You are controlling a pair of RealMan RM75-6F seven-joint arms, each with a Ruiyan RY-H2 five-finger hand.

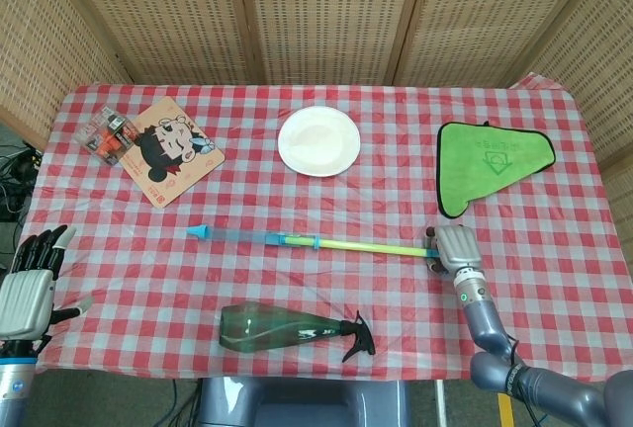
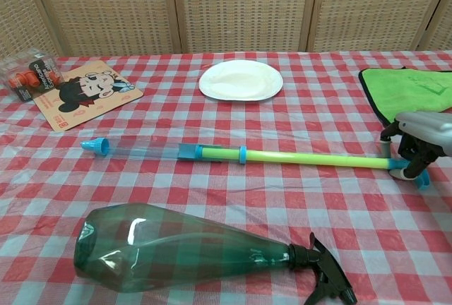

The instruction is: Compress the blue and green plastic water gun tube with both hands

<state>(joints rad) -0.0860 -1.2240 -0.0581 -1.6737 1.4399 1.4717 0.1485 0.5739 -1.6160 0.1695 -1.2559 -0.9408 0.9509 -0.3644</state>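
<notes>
**Water Gun Tube: Handling and Grip Points**

The left hand (image 1: 28,284) sits at the near left corner of the table (image 1: 554,150), off the cloth edge, fingers spread and holding nothing. It is well apart from the tube.

The water gun tube (image 1: 315,242) lies flat across the middle of the table, running left to right, between the white plate (image 1: 318,140) behind it and the green spray bottle (image 1: 287,329) in front of it. Its blue nozzle tip (image 2: 94,145) points left. A clear blue barrel follows, then a blue collar (image 2: 242,154) near mid-length, then the yellow-green plunger rod (image 2: 318,159), drawn far out to the right.

The right hand (image 2: 417,140) is at the plunger's far right end. Its fingers are curled down around the blue end handle (image 2: 418,176) and appear to hold it; how firm the contact is cannot be told.

Handling notes (judgement):
- The tube is probably light, thin-walled plastic, stiff along its axis.
- The extended rod is slender and may bow or buckle if pushed off-axis.
- The smooth barrel may slip or roll on the cloth.
- Take hold of the barrel near the nozzle with the left hand to brace it. Push the end handle straight along the axis with the right hand.
</notes>
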